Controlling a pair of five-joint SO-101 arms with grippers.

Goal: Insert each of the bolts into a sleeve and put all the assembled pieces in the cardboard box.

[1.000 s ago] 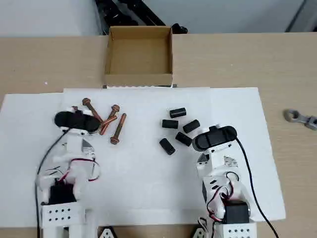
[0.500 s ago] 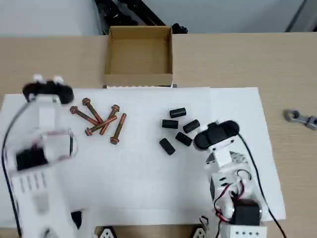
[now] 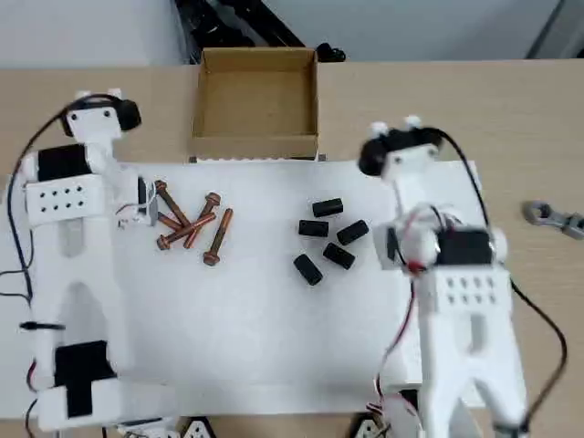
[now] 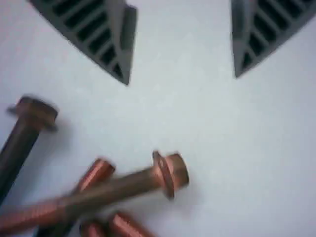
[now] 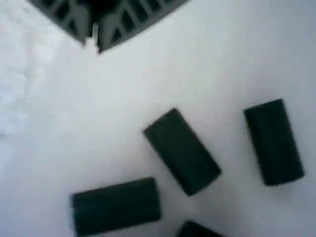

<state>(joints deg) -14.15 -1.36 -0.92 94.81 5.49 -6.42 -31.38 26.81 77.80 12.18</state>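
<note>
Pale wood table (image 3: 529, 119) carries a white paper sheet (image 3: 274, 319), with a wrench (image 3: 547, 215) off to the side and dark gear behind the far edge. We judge the task barely begun. The bolts (image 3: 220, 235) lie loose in a heap on the paper and the five sleeves (image 3: 313, 228) are scattered well apart from them, none joined. The box (image 3: 255, 146) beyond the sheet holds nothing. Our left gripper (image 4: 181, 71) hangs over the bolts with jaws spread wide and empty. Our right gripper (image 5: 94, 42) sits above the sleeves, fingers pressed together on nothing. Every insertion and every placement remains.
</note>
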